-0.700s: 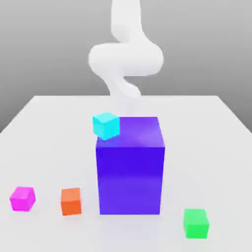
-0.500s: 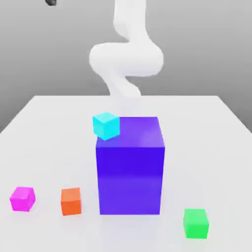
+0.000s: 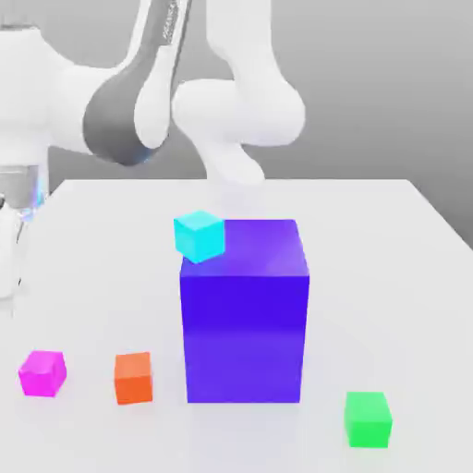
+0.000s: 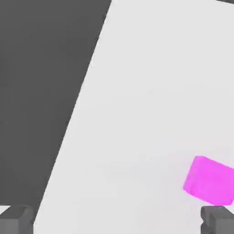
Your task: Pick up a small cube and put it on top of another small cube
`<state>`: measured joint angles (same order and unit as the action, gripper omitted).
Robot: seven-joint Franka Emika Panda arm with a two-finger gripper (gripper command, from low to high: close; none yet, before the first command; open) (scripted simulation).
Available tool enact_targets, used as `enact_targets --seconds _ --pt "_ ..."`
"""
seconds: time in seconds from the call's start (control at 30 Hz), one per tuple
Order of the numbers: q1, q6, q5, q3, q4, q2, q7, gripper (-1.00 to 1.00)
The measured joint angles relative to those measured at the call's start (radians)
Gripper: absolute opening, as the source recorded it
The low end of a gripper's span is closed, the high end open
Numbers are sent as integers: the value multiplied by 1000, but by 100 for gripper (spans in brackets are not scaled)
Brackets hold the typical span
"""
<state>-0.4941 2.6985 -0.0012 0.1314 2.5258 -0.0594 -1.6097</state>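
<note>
The small magenta-pink cube (image 3: 42, 372) lies on the white table near the front, at the exterior view's left. In the hand view the magenta-pink cube (image 4: 210, 180) sits off to one side of the fingers, not between them. My gripper (image 3: 8, 291) hangs above the table's left edge, higher than this cube and farther back. Its two dark fingertips (image 4: 16, 219) stand wide apart, so the gripper (image 4: 116, 221) is open and holds nothing. The small green cube (image 3: 369, 418) rests at the front right, far from the hand.
A big blue-purple block (image 3: 245, 314) stands mid-table with a cyan cube (image 3: 200, 235) on its top left corner. An orange cube (image 3: 134, 377) lies between the magenta cube and the block. The table's edge (image 4: 75, 119) and the dark floor beyond it run under the hand.
The arm has swung down into view at the exterior view's left, bringing the hand over the table's left edge. None of the cubes has moved.
</note>
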Motion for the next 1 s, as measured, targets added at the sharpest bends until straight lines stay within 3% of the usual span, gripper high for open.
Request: enact_targets --seconds 0.27,0.3,0.53,0.67,0.77,1.0 --pt "-72 181 148 -20 6 -292 -26 0" --pt "-83 208 158 -34 -1 -326 -18 -100" --pt "-87 215 159 -38 -2 -333 -18 -100" --pt "-64 121 111 -4 23 -213 -54 -100" --pt "-17 87 26 -4 25 -135 -70 -100" --pt "220 78 -163 -156 -5 -52 -187 -100"
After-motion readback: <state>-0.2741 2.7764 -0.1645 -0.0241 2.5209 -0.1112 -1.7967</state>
